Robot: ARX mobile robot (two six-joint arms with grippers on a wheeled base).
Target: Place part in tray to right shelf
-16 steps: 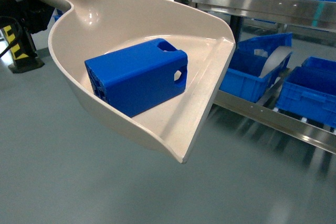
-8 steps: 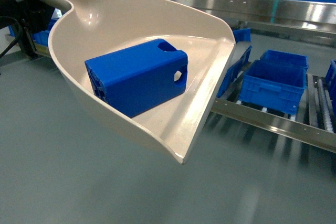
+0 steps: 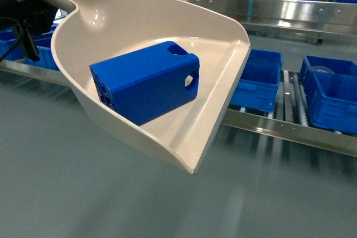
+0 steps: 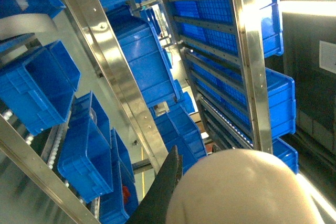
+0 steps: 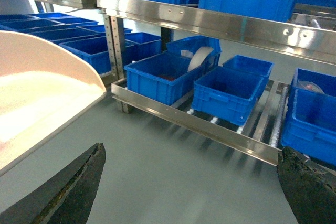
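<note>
The bright blue hollow plastic block (image 3: pixel 146 81) lies inside the beige dustpan-shaped plastic scoop (image 3: pixel 223 90), near its middle. Behind and to the right stands the stainless-steel rack (image 3: pixel 290 10); large blue ribbed crates (image 3: pixel 257 80) sit side by side on its lower level, behind the front rail.

Foreground: the beige tray (image 3: pixel 167 132), carried high with the blue part (image 3: pixel 146 81) lying inside, fills the left and centre of the head view and hides whatever lies beyond it.
Floor: an open grey floor (image 3: pixel 83 199) stretches under the tray and up to the rack.
Rack front: the right shelf (image 5: pixel 199 124) presents a steel rail low across the way, with a second rail overhead.
Shelf level: blue crates (image 5: pixel 226 90) sit side by side between the rails; narrow strips of roller track show between them.
Right gripper (image 5: pixel 189 182): fingers spread wide, only floor between them.
</note>
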